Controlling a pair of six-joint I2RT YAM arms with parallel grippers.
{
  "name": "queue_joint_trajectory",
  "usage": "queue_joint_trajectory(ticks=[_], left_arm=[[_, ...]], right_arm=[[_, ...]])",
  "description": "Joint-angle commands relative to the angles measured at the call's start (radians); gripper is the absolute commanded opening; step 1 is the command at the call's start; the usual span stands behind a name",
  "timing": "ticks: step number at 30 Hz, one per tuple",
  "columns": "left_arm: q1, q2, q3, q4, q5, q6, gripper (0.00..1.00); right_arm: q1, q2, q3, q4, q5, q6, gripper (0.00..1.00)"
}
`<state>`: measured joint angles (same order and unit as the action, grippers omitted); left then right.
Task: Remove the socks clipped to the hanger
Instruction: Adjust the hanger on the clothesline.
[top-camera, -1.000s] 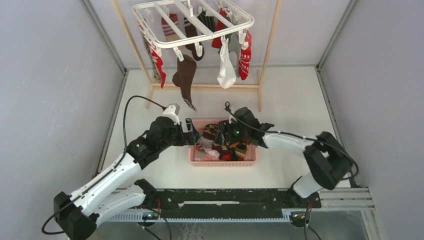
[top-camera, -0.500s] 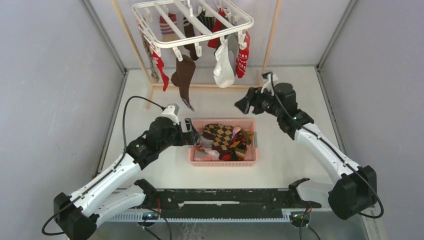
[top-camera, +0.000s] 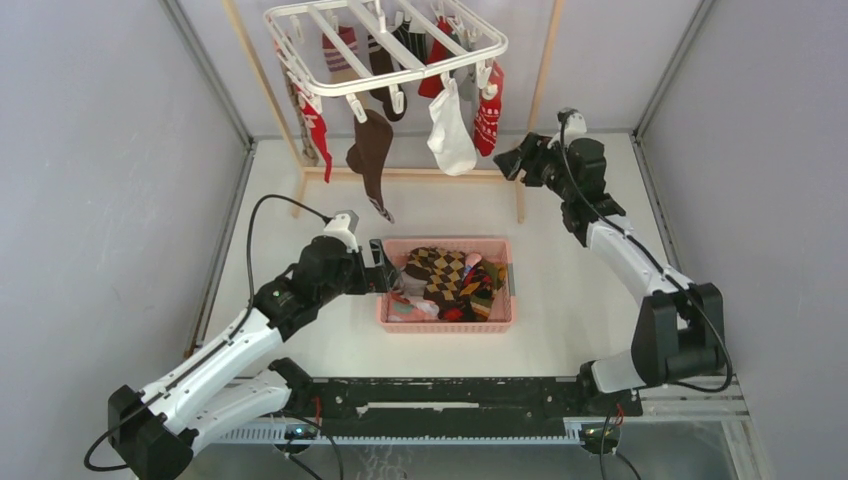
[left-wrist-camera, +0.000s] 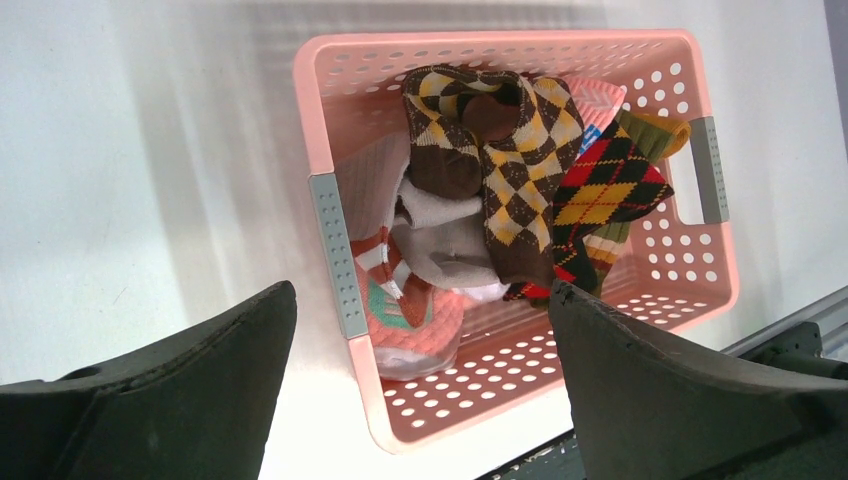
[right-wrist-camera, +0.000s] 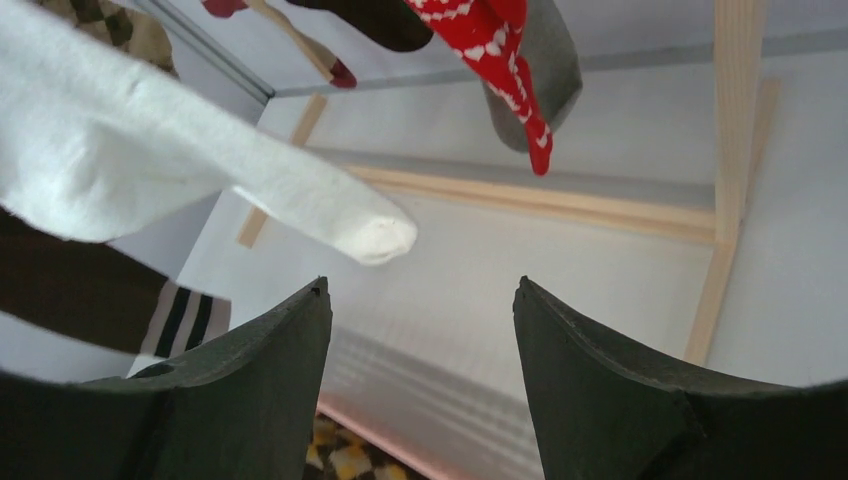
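From above: white hanger (top-camera: 385, 45) high at the far side, hung in a wooden rack (top-camera: 535, 110), well above the desk (top-camera: 560, 330). Clipped along its near edge, from left to right: a red patterned sock (top-camera: 318, 135), a dark brown sock (top-camera: 370, 155), a white sock (top-camera: 450, 135) and a second red sock (top-camera: 489, 110). More socks behind these, too covered to tell apart. Pink basket (top-camera: 445, 326) on the desk in the middle, loose socks lying inside. Left jaws at the left wall of the basket, spread wide, holding nothing. Right jaws raised near the right post of the rack, just right of the second red sock, turned toward the hanging socks, touching none of them as far as can be seen.

From the left wrist: looking down into the basket between two dark fingers (left-wrist-camera: 170, 390), set far apart, nothing between them. Inside, a brown argyle sock (left-wrist-camera: 510, 170) on top, a red and black argyle sock (left-wrist-camera: 610, 190) to its right, a pale grey-white sock (left-wrist-camera: 440, 240) underneath, a coral striped sock (left-wrist-camera: 400, 310) against the left wall.

From the right wrist: two dark fingers (right-wrist-camera: 230, 400) at a fair width, gap between them empty. White sock across the upper left, its toe above the left finger and apart from it. Second red sock at the top, a grey sock (right-wrist-camera: 555, 70) just behind. Dark brown sock low at the left edge, pale stripes on it.
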<state>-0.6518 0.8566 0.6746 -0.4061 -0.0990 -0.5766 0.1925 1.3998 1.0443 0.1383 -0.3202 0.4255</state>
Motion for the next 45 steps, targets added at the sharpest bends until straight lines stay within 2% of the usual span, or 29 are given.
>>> queue_joint_trajectory(ticks=[1, 5, 11, 24, 27, 30, 32, 39, 45], left_arm=[[0.006, -0.008, -0.005, 0.030, 0.008, 0.001, 1.00], [0.007, 0.000, -0.001, 0.031, 0.009, 0.006, 1.00], [0.009, 0.015, 0.007, 0.030, 0.011, 0.010, 1.00], [0.015, 0.046, 0.016, 0.039, 0.015, 0.014, 1.00], [0.015, 0.054, 0.016, 0.043, 0.018, 0.015, 1.00], [0.017, 0.055, 0.016, 0.044, 0.020, 0.016, 1.00], [0.018, 0.053, 0.016, 0.045, 0.020, 0.014, 1.00], [0.017, 0.030, 0.016, 0.040, 0.023, 0.013, 1.00], [0.018, 0.012, 0.021, 0.038, 0.030, 0.009, 1.00]], right_arm=[[-0.017, 0.072, 0.041, 0.230, 0.004, 0.017, 0.73], [-0.022, 0.143, 0.051, 0.341, 0.002, 0.004, 0.68], [-0.025, 0.256, 0.087, 0.504, -0.012, 0.004, 0.68], [-0.023, 0.520, 0.342, 0.502, -0.056, 0.042, 0.68], [-0.022, 0.547, 0.360, 0.502, -0.066, 0.056, 0.60], [-0.019, 0.556, 0.364, 0.509, -0.080, 0.066, 0.38], [-0.016, 0.555, 0.363, 0.511, -0.084, 0.070, 0.27], [0.002, 0.461, 0.305, 0.468, -0.056, 0.027, 0.16], [0.033, 0.314, 0.195, 0.406, -0.019, -0.036, 0.15]])
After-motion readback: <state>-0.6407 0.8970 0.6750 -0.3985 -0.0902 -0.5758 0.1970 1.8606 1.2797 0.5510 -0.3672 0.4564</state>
